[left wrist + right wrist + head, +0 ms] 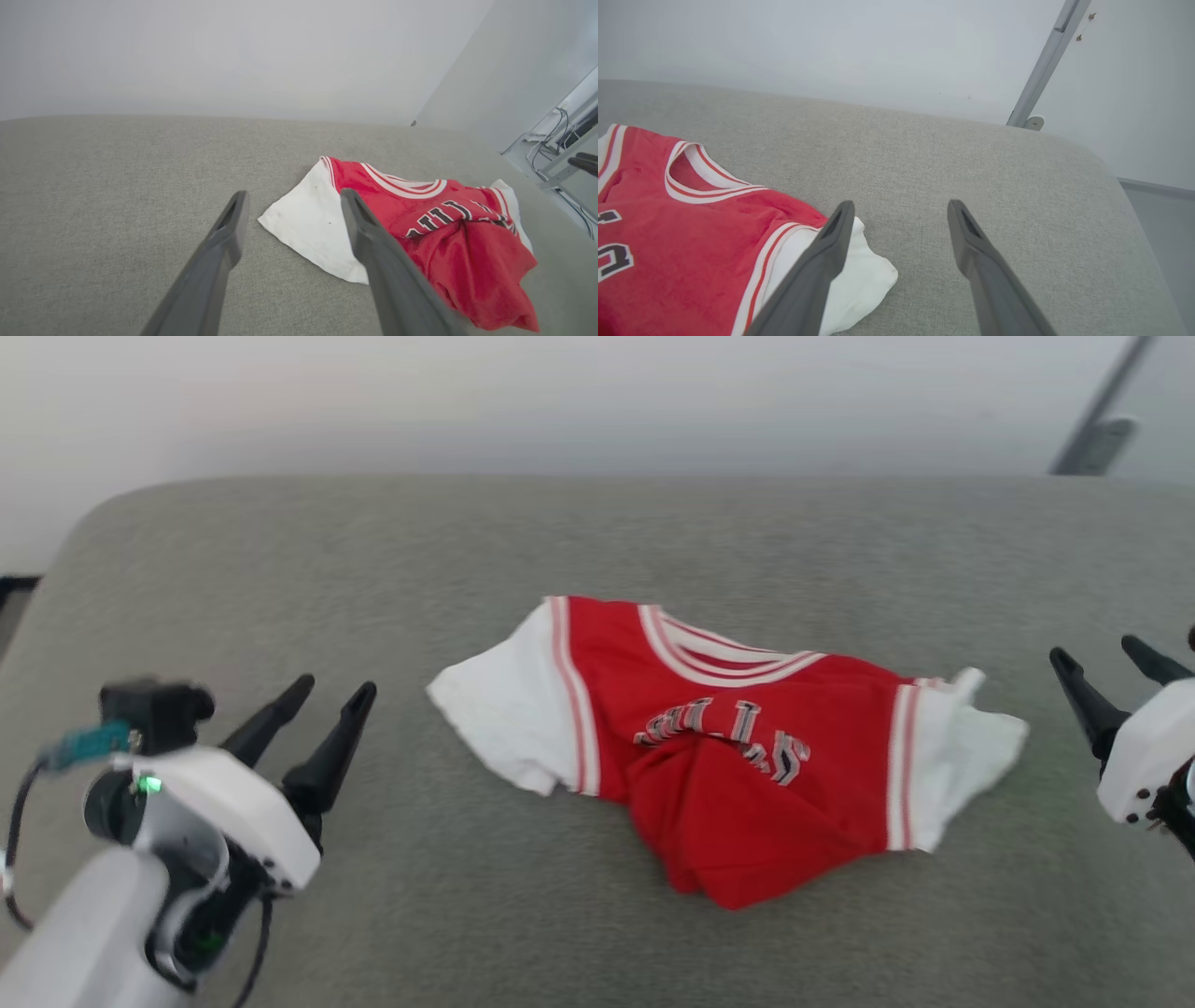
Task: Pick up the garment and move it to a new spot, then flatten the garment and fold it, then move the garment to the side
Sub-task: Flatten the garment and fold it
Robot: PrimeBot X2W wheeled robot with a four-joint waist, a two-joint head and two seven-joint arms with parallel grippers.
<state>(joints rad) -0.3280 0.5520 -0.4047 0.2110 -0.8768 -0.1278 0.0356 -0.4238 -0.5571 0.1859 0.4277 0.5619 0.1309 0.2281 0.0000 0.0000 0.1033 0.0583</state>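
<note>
The garment [747, 747] is a red jersey shirt with white sleeves and black lettering. It lies crumpled in the middle of a grey cushioned surface [597, 541], its lower half bunched over itself. My left gripper [338, 688] hovers open to the left of it, apart from the white sleeve. In the left wrist view the garment [444, 233] lies ahead and to the right of the open left gripper [294, 197]. My right gripper [1102, 651] stands open at the right edge, clear of the other sleeve. In the right wrist view the garment [668, 224] lies to the left of the open, empty right gripper [901, 205].
A pale wall rises behind the grey surface. A grey metal bar [1041, 70] leans at the far right corner. Shelving with cables [560, 144] stands past the right end. The surface's rounded right edge [1120, 186] drops to the floor.
</note>
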